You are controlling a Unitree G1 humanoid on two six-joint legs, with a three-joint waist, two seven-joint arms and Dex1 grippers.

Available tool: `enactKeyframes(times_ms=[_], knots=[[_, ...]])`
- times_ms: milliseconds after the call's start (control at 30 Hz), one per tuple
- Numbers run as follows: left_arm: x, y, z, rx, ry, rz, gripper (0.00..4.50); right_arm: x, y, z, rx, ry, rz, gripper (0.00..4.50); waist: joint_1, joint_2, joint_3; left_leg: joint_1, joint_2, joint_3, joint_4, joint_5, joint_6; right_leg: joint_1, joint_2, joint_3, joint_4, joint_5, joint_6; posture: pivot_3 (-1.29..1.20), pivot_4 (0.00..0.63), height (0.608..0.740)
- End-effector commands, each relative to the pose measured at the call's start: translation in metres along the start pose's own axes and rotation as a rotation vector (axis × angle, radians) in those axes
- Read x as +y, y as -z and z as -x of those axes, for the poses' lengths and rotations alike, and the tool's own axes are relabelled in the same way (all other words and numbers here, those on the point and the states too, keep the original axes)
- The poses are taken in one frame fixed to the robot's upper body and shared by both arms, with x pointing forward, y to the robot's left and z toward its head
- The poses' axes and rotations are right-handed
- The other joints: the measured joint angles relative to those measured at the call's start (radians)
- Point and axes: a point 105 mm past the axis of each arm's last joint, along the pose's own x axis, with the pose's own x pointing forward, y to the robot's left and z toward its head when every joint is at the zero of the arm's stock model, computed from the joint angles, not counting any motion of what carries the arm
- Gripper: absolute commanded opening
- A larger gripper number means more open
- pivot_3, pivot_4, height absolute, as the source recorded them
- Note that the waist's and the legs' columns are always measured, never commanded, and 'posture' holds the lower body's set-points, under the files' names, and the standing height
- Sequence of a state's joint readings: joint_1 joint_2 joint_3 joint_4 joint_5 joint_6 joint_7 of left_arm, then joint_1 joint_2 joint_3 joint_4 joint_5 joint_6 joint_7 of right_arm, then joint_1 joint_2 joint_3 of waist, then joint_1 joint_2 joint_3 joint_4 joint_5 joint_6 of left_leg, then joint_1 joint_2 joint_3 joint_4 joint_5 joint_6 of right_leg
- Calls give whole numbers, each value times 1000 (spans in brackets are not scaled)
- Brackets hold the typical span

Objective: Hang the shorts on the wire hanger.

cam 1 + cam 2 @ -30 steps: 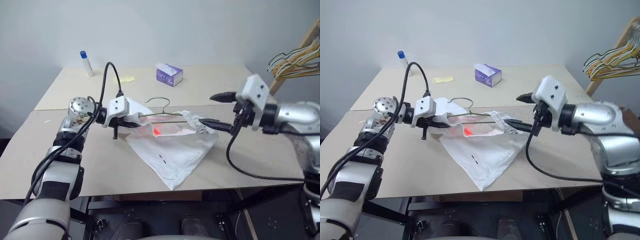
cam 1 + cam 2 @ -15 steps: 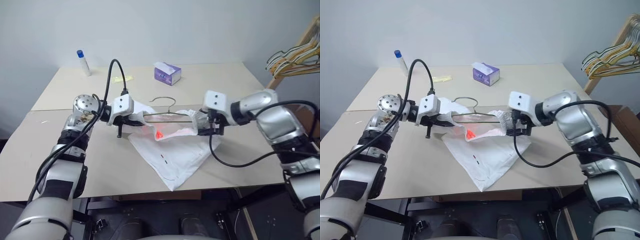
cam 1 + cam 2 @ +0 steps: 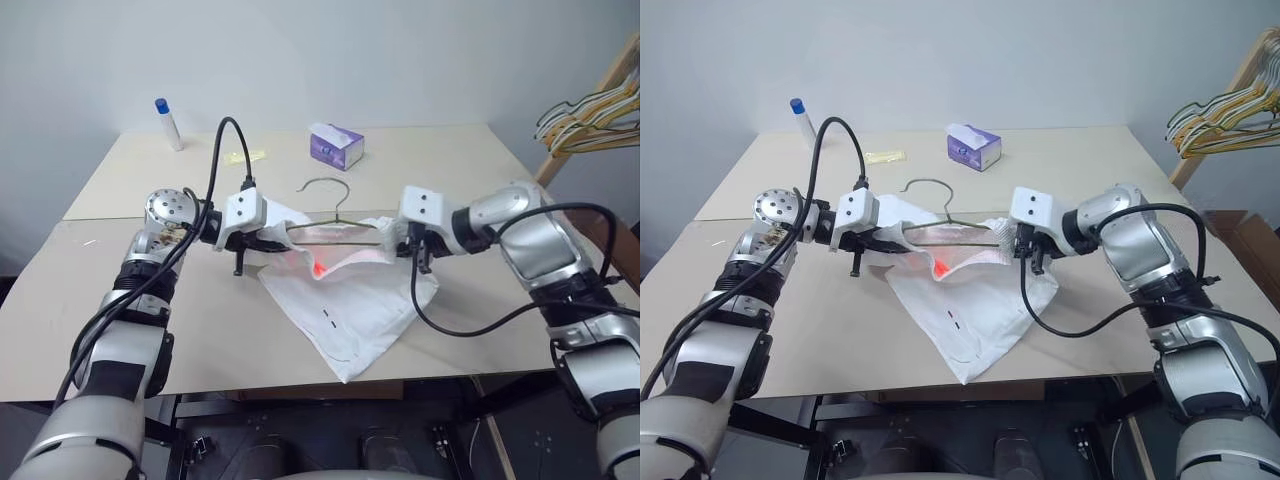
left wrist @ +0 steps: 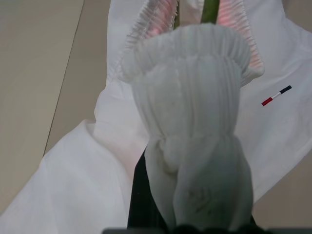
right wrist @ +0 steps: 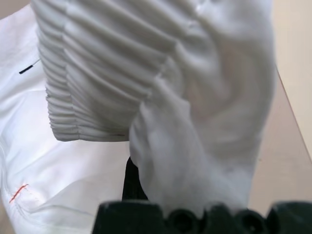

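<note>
The white shorts (image 3: 350,300) lie on the table with their gathered waistband lifted and stretched between my two grippers. The wire hanger (image 3: 322,184) runs along inside the waistband, its hook standing up behind it. My left gripper (image 3: 278,238) is shut on the waistband's left end, and the cloth drapes over its fingers in the left wrist view, where the hanger wire (image 4: 210,9) shows beyond the gathered band (image 4: 187,73). My right gripper (image 3: 393,240) is shut on the right end, bunched cloth (image 5: 161,87) covering its fingers.
A purple tissue box (image 3: 337,147) stands behind the shorts. A white bottle with a blue cap (image 3: 169,125) is at the far left corner. A bunch of striped hangers (image 3: 590,110) hangs off a wooden rack at the right. The beige table (image 3: 500,310) has bare room at both sides.
My right gripper came in from the right, dropped to the waistband's right end and shut on it. The waistband now stretches higher and the hanger's hook stands more upright. The left gripper held still.
</note>
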State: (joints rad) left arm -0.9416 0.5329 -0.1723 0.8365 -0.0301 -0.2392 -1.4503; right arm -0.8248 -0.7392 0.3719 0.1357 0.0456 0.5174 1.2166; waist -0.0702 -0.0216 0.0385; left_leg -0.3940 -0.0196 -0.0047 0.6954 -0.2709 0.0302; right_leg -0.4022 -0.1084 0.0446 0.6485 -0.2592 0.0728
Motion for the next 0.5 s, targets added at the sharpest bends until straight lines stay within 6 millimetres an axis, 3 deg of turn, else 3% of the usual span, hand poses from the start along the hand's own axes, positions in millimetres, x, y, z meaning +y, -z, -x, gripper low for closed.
enactKeyframes(times_ms=[33,167,400,500], knots=[[8,-17,5,-56,-25,-42,757,2,-14,15,-90,22,-34,0,0,0,0,0,0,0,0,0,0,0,0,0,0,0,0,-72,0,740],[13,-21,8,-79,-61,-33,2033,12,-7,19,-121,25,-133,0,1,0,0,0,0,0,0,0,0,0,0,0,0,0,0,-73,0,740],[52,-35,38,-164,-330,0,4284,35,15,29,-178,73,-369,0,6,0,0,-1,0,-1,0,0,0,0,0,-1,0,0,0,-70,0,740],[69,-43,54,-231,-506,2,4447,46,28,33,-203,145,-487,0,10,-1,0,-1,0,-1,0,0,0,0,0,0,0,0,0,-78,0,740]])
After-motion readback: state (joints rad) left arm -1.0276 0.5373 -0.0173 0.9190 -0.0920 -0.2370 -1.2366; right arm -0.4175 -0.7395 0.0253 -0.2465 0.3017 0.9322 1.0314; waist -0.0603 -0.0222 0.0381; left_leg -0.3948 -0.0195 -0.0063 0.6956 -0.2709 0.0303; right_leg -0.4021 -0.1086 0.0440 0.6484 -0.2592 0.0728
